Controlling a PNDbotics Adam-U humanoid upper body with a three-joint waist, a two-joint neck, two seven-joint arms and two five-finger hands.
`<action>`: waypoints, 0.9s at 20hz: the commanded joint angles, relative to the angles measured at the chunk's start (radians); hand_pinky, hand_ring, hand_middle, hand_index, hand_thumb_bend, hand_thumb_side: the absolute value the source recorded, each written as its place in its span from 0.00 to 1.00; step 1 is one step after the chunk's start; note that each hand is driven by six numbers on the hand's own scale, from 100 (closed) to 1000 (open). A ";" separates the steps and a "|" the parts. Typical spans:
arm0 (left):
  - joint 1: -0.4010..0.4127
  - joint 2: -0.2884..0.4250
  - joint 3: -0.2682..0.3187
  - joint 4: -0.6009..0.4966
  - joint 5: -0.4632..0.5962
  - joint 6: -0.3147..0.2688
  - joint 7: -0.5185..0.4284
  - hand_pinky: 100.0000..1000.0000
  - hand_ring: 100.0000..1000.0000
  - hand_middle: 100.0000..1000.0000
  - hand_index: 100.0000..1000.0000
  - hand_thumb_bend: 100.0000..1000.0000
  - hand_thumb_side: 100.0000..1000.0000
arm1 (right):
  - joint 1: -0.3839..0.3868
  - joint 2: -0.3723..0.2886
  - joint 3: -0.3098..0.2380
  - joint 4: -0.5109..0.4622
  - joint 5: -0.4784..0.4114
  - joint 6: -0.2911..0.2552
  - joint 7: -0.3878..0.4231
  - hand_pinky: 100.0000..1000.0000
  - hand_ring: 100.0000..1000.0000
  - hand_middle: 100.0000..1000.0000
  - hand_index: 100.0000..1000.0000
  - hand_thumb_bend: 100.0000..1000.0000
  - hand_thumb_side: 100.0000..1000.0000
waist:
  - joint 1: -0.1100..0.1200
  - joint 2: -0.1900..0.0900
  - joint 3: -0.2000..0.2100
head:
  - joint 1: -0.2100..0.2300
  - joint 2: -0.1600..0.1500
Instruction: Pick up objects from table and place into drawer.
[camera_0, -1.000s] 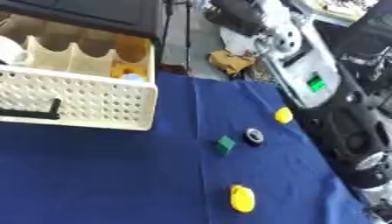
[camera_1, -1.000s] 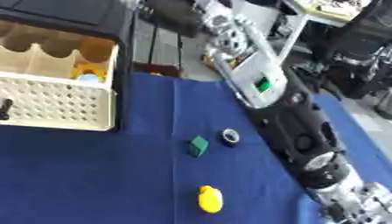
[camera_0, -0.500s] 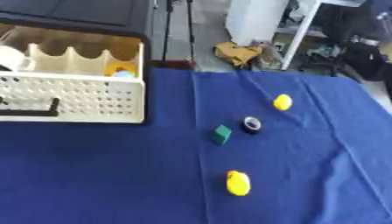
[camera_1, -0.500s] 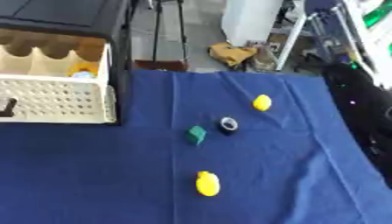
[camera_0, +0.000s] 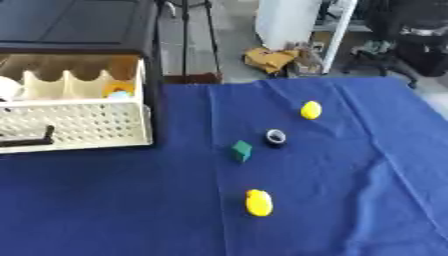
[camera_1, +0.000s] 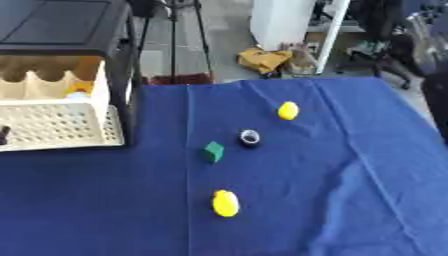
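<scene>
This looks like a robotics lab or workshop rather than a home. The work surface is a table draped in a plain blue cloth (camera_0: 350, 165), standing on a bare grey concrete floor (camera_0: 232, 35). Beyond its far edge stand thin black tripod legs (camera_0: 185, 37), a white cabinet or panel (camera_0: 289, 22) and dark office chairs (camera_0: 411, 45). A crumpled brown heap, perhaps paper or cloth (camera_0: 269, 59), lies on the floor.
</scene>
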 joint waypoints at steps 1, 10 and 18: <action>-0.010 0.072 0.031 -0.013 -0.013 -0.043 0.029 0.33 0.60 0.57 0.75 0.00 0.95 | 0.030 -0.027 -0.047 -0.010 -0.058 -0.058 -0.017 0.59 0.89 0.59 0.86 0.00 0.77 | 0.009 -0.032 -0.015 | 0.059 0.022; -0.016 0.283 0.096 -0.013 -0.161 -0.129 0.006 0.14 0.43 0.48 0.68 0.00 0.73 | 0.209 0.054 -0.111 -0.010 -0.135 -0.257 -0.001 0.52 0.81 0.57 0.83 0.00 0.97 | 0.054 -0.058 -0.087 | 0.178 0.063; 0.025 0.476 0.062 -0.013 -0.413 -0.163 -0.368 0.15 0.38 0.61 0.89 0.00 0.93 | 0.314 0.184 -0.070 -0.010 -0.051 -0.360 0.056 0.52 0.81 0.56 0.81 0.00 0.97 | 0.086 -0.069 -0.108 | 0.214 0.083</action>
